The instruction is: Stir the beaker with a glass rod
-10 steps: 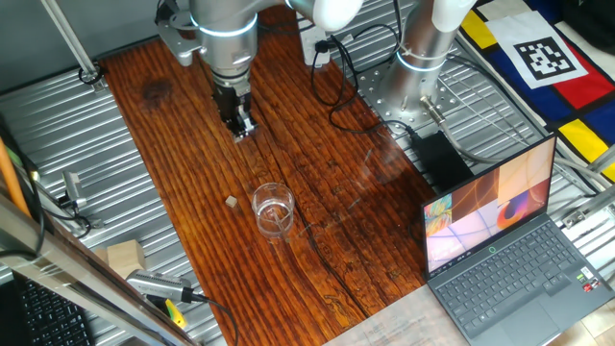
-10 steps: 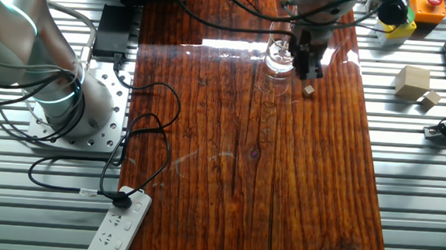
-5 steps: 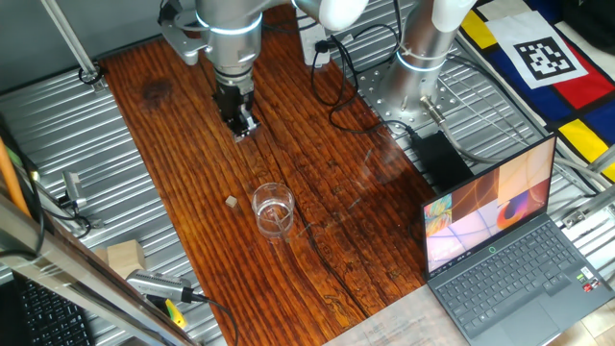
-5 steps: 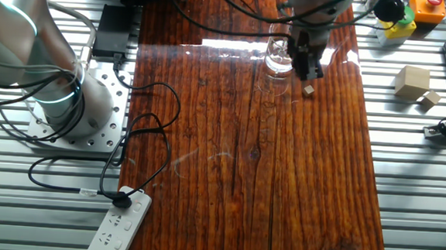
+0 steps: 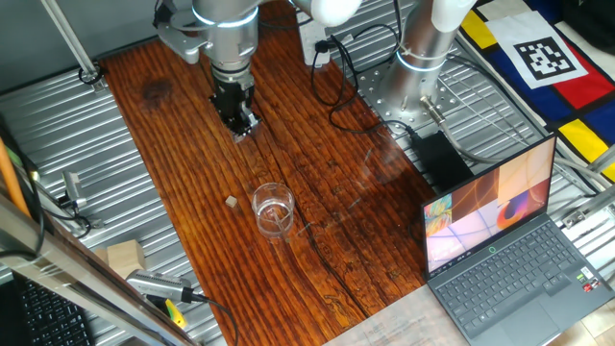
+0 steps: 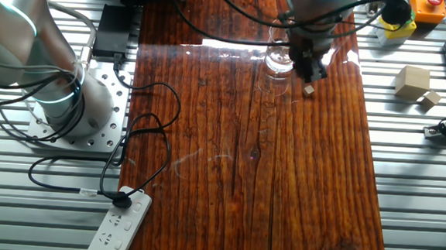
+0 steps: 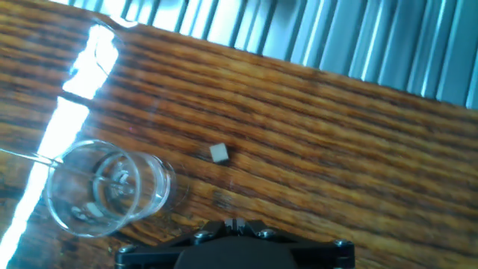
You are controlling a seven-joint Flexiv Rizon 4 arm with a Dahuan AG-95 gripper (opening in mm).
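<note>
Gripper (image 5: 245,126) hangs above wooden tabletop (image 5: 183,144), well apart from beaker (image 5: 273,210); likely approach or retreat stage. Fingers look pressed together, but grasp unclear: cannot tell if clenched or holding glass rod. Beaker upright near small tan cube (image 5: 232,201). Faint rod (image 7: 30,156) seems to touch beaker rim in hand view.

Glossy dark-red grained wooden tabletop (image 5: 183,115), ribbed matt grey metal surround (image 6: 405,190) beside it, small clear smooth glass beaker (image 5: 273,209) on it, matt tan cube (image 7: 219,154) near the beaker.
</note>
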